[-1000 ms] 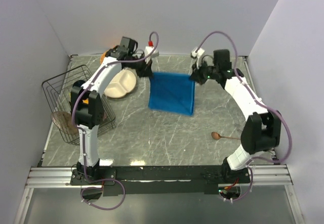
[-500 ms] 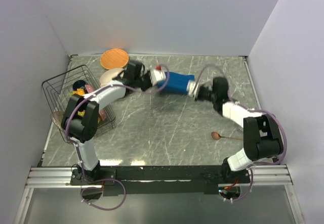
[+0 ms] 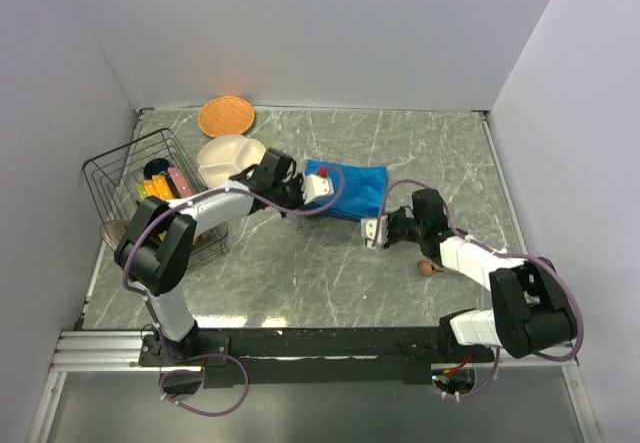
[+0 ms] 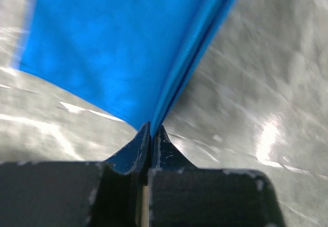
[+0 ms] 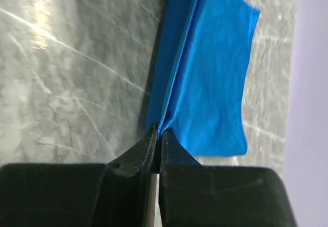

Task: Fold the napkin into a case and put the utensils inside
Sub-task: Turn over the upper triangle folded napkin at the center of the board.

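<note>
Glossy blue napkin [image 3: 352, 189], layered folds, marbled grey table [image 3: 300, 273], left tool [image 4: 150, 133] and right tool [image 5: 158, 133] both pinching its edge.

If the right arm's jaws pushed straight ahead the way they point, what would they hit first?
The napkin: the right gripper is shut on its edge, and the blue cloth stretches straight ahead. Beyond it, probably only table.
</note>
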